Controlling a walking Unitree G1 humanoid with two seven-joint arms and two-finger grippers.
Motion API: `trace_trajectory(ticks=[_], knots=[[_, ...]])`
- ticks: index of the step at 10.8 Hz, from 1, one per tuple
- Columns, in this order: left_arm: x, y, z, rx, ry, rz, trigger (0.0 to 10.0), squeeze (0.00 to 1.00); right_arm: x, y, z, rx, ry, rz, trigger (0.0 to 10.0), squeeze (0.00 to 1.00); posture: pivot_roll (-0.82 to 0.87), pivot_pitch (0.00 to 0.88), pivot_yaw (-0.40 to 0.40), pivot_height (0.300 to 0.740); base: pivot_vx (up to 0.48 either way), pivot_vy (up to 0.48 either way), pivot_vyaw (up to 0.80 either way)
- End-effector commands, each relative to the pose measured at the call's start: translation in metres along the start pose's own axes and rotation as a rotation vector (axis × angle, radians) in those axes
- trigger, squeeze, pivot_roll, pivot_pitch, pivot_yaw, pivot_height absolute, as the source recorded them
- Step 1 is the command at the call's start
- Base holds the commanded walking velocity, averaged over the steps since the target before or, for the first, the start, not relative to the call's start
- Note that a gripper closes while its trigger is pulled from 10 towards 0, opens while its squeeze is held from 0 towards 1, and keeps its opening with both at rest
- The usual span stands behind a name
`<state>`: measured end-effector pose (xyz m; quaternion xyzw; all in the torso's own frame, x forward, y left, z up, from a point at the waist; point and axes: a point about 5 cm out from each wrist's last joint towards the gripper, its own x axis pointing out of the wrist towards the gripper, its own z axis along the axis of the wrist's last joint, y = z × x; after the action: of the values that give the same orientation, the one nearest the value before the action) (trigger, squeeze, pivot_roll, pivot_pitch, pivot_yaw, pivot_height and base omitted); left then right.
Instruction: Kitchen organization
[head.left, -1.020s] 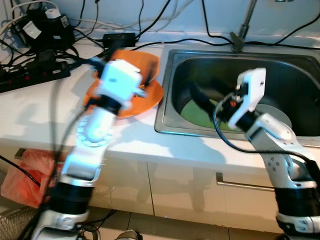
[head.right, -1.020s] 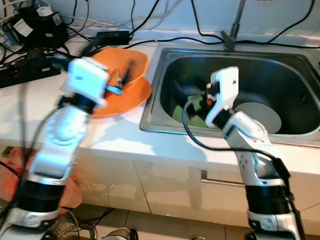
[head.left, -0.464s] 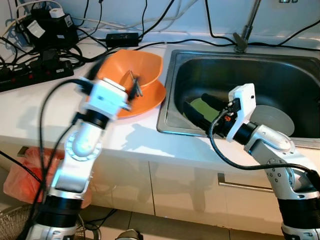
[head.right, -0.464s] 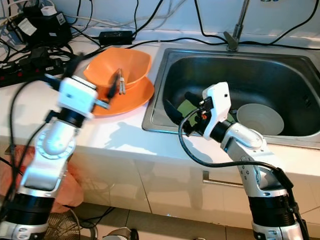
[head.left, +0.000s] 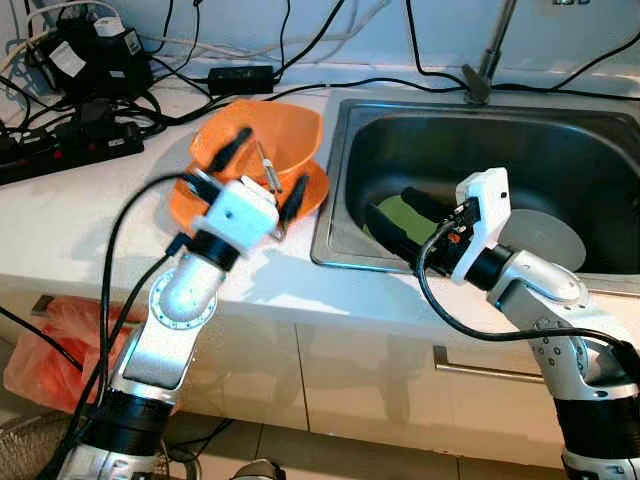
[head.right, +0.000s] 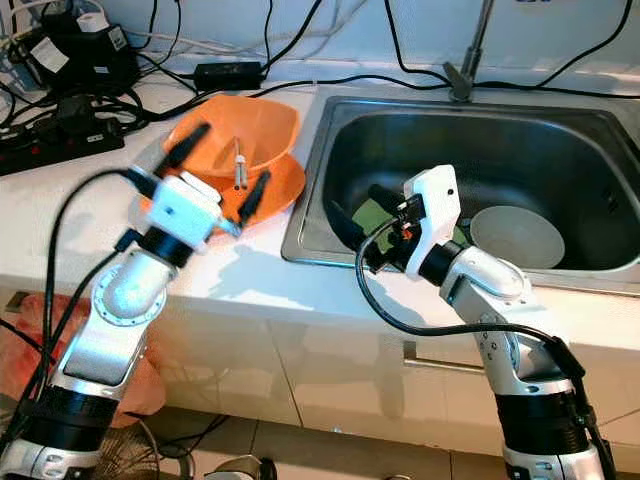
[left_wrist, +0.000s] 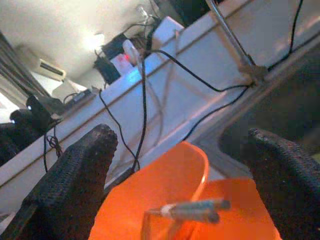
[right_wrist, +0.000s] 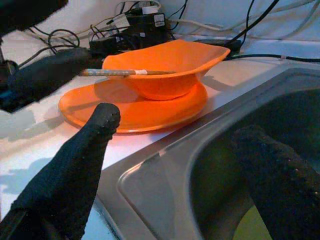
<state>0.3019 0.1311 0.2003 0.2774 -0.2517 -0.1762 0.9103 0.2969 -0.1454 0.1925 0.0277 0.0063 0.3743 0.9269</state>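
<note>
left gripper (head.left: 258, 166) spread around orange bowl (head.left: 262, 135) (on orange plate (head.right: 283, 190)), right gripper (head.left: 400, 212) spread above sink's near left edge

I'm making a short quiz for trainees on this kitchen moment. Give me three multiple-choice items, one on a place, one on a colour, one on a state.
1. Where does the orange bowl sit?
A. in the sink
B. on the orange plate
C. on the floor

2. What colour is the round bowl in the sink?
A. white
B. orange
C. black

3. How is the left claw?
A. shut on the bowl
B. shut on a cable
C. open, empty

Answers: 1 B, the bowl stands on the plate on the countertop, as the right wrist view shows. 2 A, it lies pale on the steel floor of the sink. 3 C, its fingers stand wide apart on either side of the bowl.
</note>
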Motion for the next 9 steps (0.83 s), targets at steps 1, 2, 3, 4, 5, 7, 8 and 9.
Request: trace_trajectory(ticks=[1,2,3,4,5,7,8,9], knots=[[-0.004,-0.004,-0.006,0.020,0.017,-0.036,10.0,0.00,0.000,0.004,-0.001,-0.001,0.015,0.025,10.0,0.00,0.09,0.063,0.058,0.740,0.000,0.000,0.00],[-0.009,0.000,-0.015,0.038,0.045,-0.041,10.0,0.00,-0.006,0.007,-0.005,-0.010,0.062,0.072,10.0,0.00,0.09,0.066,0.059,0.740,0.000,0.000,0.00],[-0.009,0.003,-0.019,0.042,0.054,-0.033,10.0,0.00,-0.013,0.006,-0.008,-0.016,0.095,0.086,10.0,0.00,0.09,0.067,0.060,0.740,0.000,0.000,0.00],[-0.005,0.006,-0.024,0.039,0.065,-0.021,10.0,0.00,-0.029,-0.007,-0.011,-0.060,0.155,0.062,10.0,0.00,0.09,0.069,0.062,0.740,0.000,0.000,0.00],[-0.003,0.006,-0.024,0.039,0.064,-0.022,10.0,0.00,-0.038,-0.015,-0.013,-0.080,0.180,0.046,10.0,0.00,0.08,0.070,0.064,0.740,0.000,0.000,0.00],[0.001,0.006,-0.027,-0.005,0.056,-0.054,10.0,0.00,-0.051,-0.029,-0.009,-0.120,0.212,0.030,10.0,0.00,0.07,0.069,0.069,0.740,0.000,0.000,0.00],[0.005,0.003,-0.027,-0.018,0.047,-0.076,10.0,0.00,-0.050,-0.030,-0.007,-0.124,0.206,0.035,10.0,0.00,0.07,0.067,0.071,0.740,0.000,0.000,0.00],[0.009,-0.003,-0.027,-0.038,0.040,-0.115,10.0,0.00,-0.047,-0.030,-0.004,-0.139,0.196,0.045,10.0,0.00,0.06,0.065,0.075,0.740,0.000,0.000,0.00]])
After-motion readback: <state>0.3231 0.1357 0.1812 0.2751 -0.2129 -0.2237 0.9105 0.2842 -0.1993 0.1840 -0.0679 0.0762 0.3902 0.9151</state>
